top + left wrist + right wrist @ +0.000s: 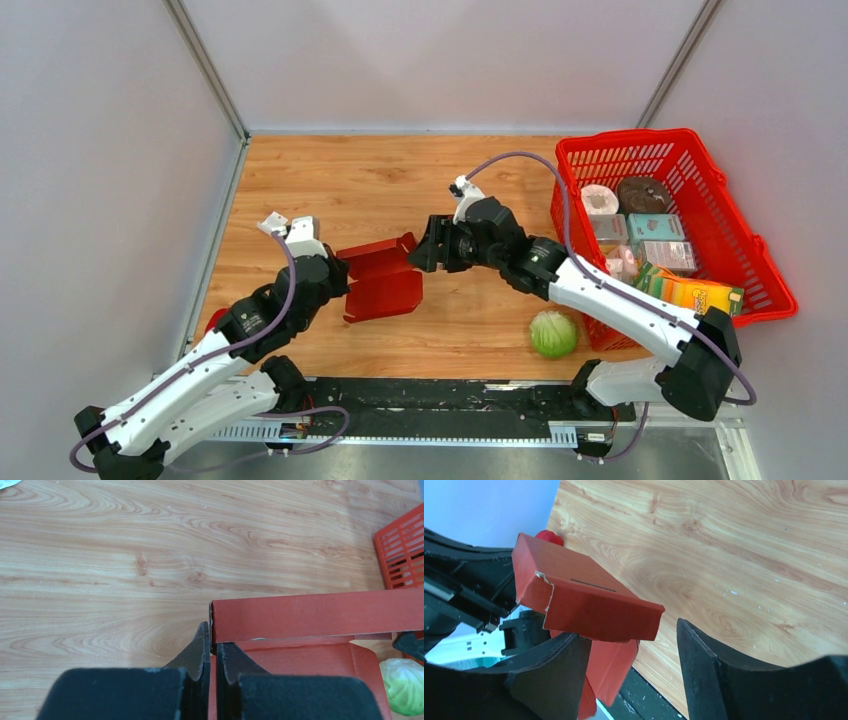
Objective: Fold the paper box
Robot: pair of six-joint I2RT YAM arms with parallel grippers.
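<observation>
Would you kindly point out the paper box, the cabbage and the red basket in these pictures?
paper box (384,288): top external view, on its flat lower panel.
cabbage (553,334): top external view, on the middle of the head.
red basket (625,160): top external view, on its far mesh wall.

You have one paper box (385,292), one cabbage (553,334) just beside one red basket (620,155), and one tissue roll (600,199) inside that basket.
</observation>
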